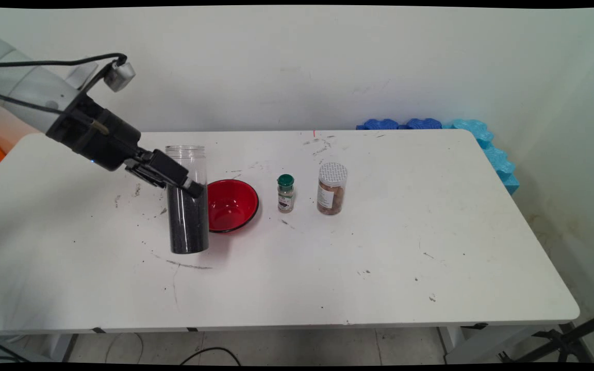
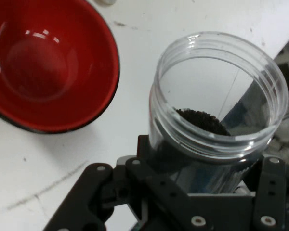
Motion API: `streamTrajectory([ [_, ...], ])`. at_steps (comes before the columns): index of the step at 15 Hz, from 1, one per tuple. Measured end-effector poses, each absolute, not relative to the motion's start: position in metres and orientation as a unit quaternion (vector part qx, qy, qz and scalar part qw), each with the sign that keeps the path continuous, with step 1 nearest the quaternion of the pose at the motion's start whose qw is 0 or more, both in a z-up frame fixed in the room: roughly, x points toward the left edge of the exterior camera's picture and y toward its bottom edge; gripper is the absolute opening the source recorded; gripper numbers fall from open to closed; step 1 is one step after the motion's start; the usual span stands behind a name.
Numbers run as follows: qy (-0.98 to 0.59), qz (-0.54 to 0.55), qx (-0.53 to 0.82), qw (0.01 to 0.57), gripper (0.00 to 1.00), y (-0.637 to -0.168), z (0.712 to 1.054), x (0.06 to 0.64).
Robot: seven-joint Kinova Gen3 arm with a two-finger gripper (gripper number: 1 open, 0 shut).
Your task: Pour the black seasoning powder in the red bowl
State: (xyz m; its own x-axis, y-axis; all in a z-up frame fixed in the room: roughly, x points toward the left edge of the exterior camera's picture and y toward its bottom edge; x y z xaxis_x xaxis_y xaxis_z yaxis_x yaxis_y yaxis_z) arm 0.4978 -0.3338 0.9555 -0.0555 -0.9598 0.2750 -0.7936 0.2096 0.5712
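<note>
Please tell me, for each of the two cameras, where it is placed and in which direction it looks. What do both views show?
Main view: fixed above the table's near side, looking down across the white table to the wall; the arm enters from the left with the gripper on the clear jar.
Hand view: on the hand, looking along the gripper into the open jar's mouth; its black linkage shows at the bottom.
Shared: the jar of dark grains and the empty red bowl.
</note>
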Motion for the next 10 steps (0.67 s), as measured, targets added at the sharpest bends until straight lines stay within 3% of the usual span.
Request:
streamTrajectory([
  [10,-0.558,-0.223,0.749,0.278,0.0,-0.343,0.928,0.505],
])
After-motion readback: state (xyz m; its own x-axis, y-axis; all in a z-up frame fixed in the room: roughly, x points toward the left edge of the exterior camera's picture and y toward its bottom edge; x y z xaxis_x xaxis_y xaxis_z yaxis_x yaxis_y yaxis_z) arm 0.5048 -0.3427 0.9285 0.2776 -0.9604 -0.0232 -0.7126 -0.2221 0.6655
